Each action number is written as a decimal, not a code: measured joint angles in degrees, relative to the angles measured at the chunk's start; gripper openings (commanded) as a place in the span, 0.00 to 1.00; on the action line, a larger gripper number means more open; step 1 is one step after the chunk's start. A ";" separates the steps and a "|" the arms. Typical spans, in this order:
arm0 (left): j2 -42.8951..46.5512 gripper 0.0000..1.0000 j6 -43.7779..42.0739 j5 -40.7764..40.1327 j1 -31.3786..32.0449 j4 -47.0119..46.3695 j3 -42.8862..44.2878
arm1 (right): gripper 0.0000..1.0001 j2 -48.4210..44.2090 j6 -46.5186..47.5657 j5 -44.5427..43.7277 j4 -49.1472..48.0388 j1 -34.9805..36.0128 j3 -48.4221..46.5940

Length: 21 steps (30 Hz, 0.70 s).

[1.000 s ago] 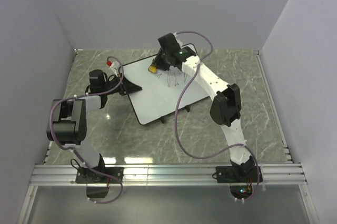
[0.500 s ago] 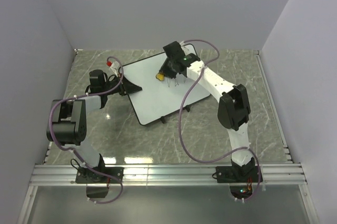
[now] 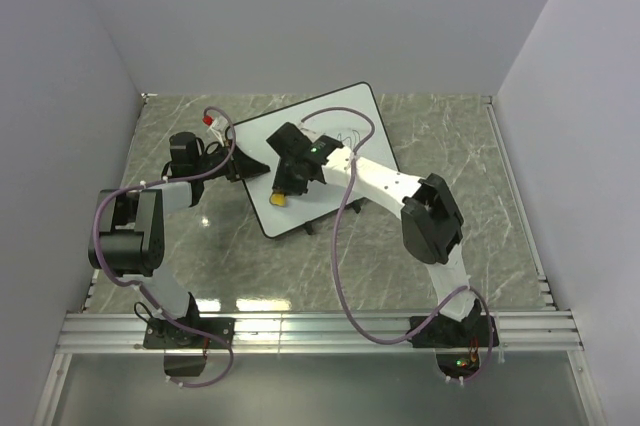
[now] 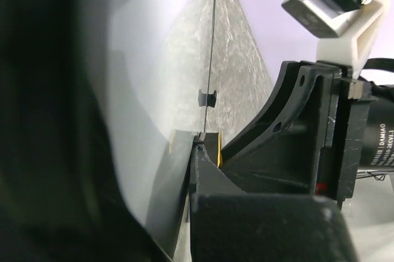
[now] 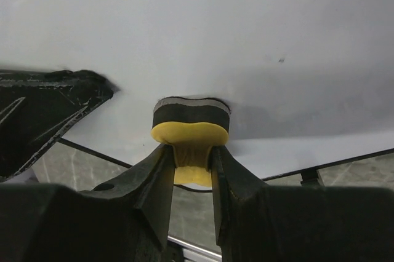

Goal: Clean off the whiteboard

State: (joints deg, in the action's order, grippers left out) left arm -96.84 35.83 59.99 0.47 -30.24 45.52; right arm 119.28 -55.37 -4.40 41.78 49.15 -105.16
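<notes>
The whiteboard [image 3: 330, 161] lies tilted on the marble table, with faint dark scribbles [image 3: 350, 138] near its far side. My right gripper [image 3: 283, 191] is shut on the small yellow eraser [image 3: 280, 198] over the board's near-left corner. In the right wrist view the eraser [image 5: 191, 128] is pinched between my fingers [image 5: 192, 154], its dark felt pressed on the white board [image 5: 246, 34]. My left gripper [image 3: 243, 168] is shut on the board's left edge. In the left wrist view it [image 4: 196, 145] clamps the thin black frame, with the board's surface [image 4: 141, 59] to the left.
Two small black feet [image 3: 310, 228] stick out from the board's near edge. Grey walls close in the table on three sides. A metal rail [image 3: 320, 331] runs along the near edge. The right arm's purple cable [image 3: 340, 236] loops over the board.
My right gripper swept the eraser from the board's far side to its near-left corner. Some of the scribbles are still there. The left arm has not moved.
</notes>
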 measured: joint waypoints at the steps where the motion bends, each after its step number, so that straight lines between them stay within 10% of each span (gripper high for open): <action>1: 0.00 0.00 -0.13 0.04 0.00 0.00 0.02 | 0.00 0.00 0.13 0.20 -0.11 0.17 0.37; 21: 1.03 0.00 -0.52 -1.07 0.81 1.20 0.28 | 0.00 -4.85 4.13 1.38 -0.61 -29.16 10.34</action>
State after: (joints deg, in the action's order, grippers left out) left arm -95.81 35.31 58.92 1.28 -29.04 45.80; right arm 114.43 -51.24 -3.03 41.17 19.99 -94.83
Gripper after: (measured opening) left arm 0.115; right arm 0.333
